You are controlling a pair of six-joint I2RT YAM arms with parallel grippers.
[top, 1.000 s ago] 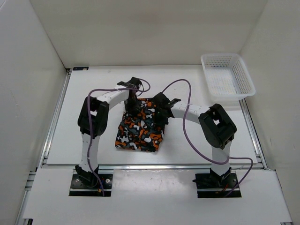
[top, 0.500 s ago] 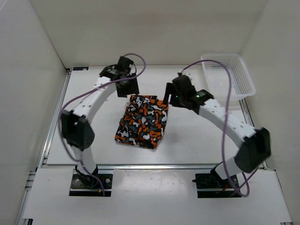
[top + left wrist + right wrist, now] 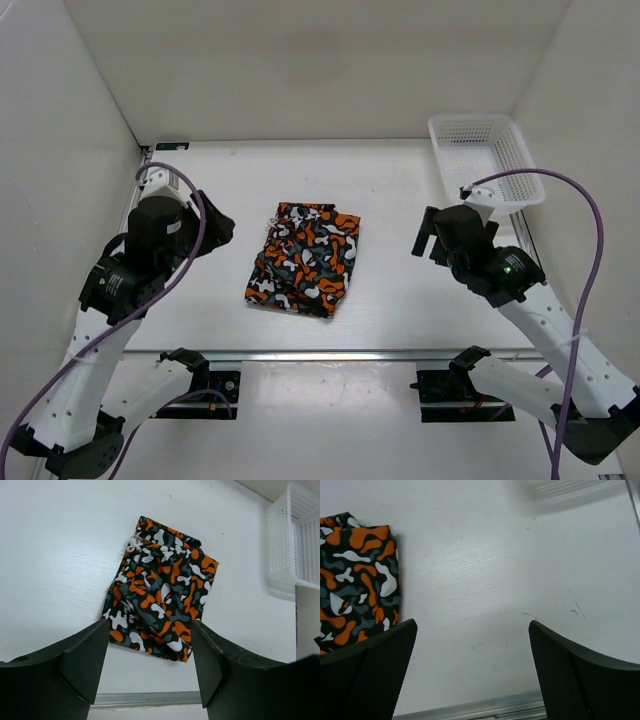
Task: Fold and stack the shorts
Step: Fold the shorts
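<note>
The shorts (image 3: 303,258), printed in orange, black, grey and white blotches, lie folded into a rough rectangle in the middle of the table. They also show in the left wrist view as the shorts (image 3: 160,587) and at the left edge of the right wrist view as the shorts (image 3: 355,575). My left gripper (image 3: 215,232) is raised at the left of the shorts, open and empty; its fingers (image 3: 82,662) frame the cloth from above. My right gripper (image 3: 430,232) is raised at the right, open wide over bare table, with nothing between its fingers (image 3: 375,675).
A white mesh basket (image 3: 487,160) stands at the back right corner of the table, also seen as the basket (image 3: 292,540) in the left wrist view. Metal rails (image 3: 330,353) run along the table's near edge, and white walls close in the sides and back.
Both grippers let go of the shorts, opened, and pulled back and up, the left arm to the left, the right arm to the right. The shorts stay folded where they lay.
</note>
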